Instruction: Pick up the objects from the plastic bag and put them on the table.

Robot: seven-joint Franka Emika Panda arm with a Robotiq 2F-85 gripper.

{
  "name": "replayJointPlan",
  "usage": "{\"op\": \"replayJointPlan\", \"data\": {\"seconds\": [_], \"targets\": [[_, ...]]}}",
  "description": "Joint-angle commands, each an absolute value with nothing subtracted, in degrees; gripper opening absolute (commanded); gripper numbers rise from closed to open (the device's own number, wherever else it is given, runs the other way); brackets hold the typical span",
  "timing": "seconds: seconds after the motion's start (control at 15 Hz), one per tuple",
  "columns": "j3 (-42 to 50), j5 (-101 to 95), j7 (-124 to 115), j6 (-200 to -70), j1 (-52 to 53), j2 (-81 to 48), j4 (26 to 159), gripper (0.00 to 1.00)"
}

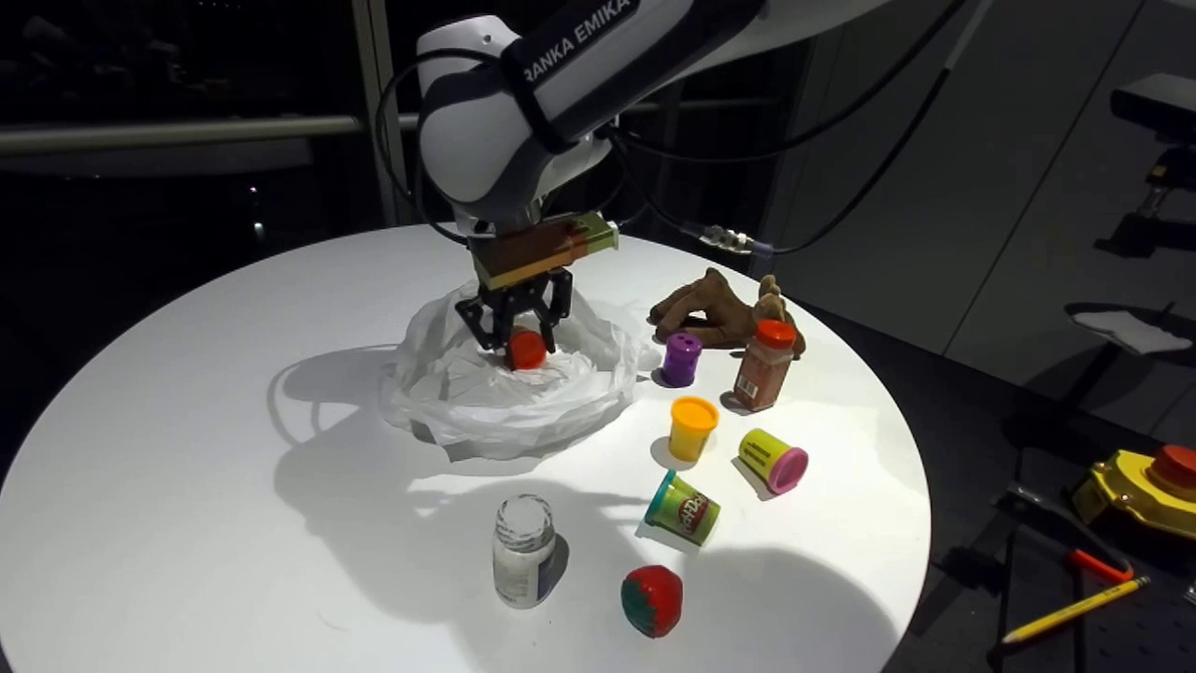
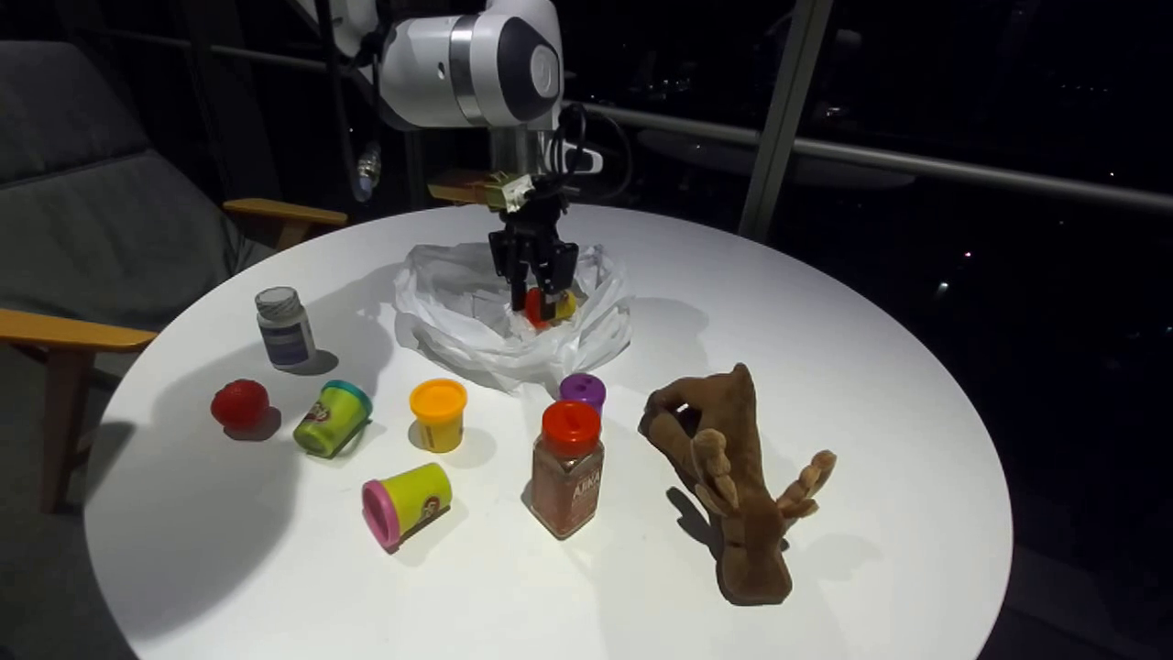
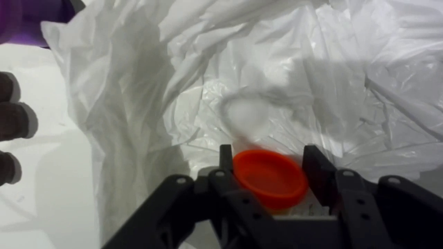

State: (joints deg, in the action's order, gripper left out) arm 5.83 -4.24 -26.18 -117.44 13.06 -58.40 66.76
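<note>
Red-lidded tub [image 1: 529, 350] yet to land as eight other items dot the bench [image 1: 215, 486]

With the plastic bag [image 1: 523, 430] taken as the clock's center and six o'clock nearest the viewer in an exterior view, a strawberry [image 1: 654, 599] sits closest, at five o'clock, and a labelled jar [image 1: 521, 558] stands at six. A teal-lidded Play-Doh tub [image 1: 684, 509] lies on its side between four and five; farther back, toward four, a pink-lidded tub [image 1: 769, 458] also lies on its side while an orange-lidded tub [image 1: 692, 432] stands upright. A red-capped spice jar [image 1: 763, 368] stands at three o'clock, with a purple canister [image 1: 682, 361] on the same line, just beside the bag.

At the center, the end effector [image 3: 268, 155] points down into the bag's mouth, its jaws set against opposite sides of the red-lidded tub and, by all appearances, clamped on it. The tub tilts inside the crumpled rim; whether it is clear of the bag's floor cannot be told. Beyond, between two and three o'clock, lies a plush moose [image 1: 727, 315].

The work looks nearly complete: counting those eight as delivered, what remains is to lift this tub clear and set it down among them. The wrist view shows no other item in the part of the bag it covers, though folds could hide one.
</note>
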Motion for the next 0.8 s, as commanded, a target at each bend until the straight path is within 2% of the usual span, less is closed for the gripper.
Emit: {"op": "replayJointPlan", "data": {"seconds": [0.0, 0.53, 0.73], "targets": [[5.6, -5.1, -24.9, -118.4, 13.1, -50.4, 76.8, 0.29], [4.3, -4.0, -24.0, -123.8, 12.1, -32.0, 94.3, 0.29], [1.5, -1.2, -20.7, -121.9, 10.5, -23.8, 101.8, 0.29]]}}
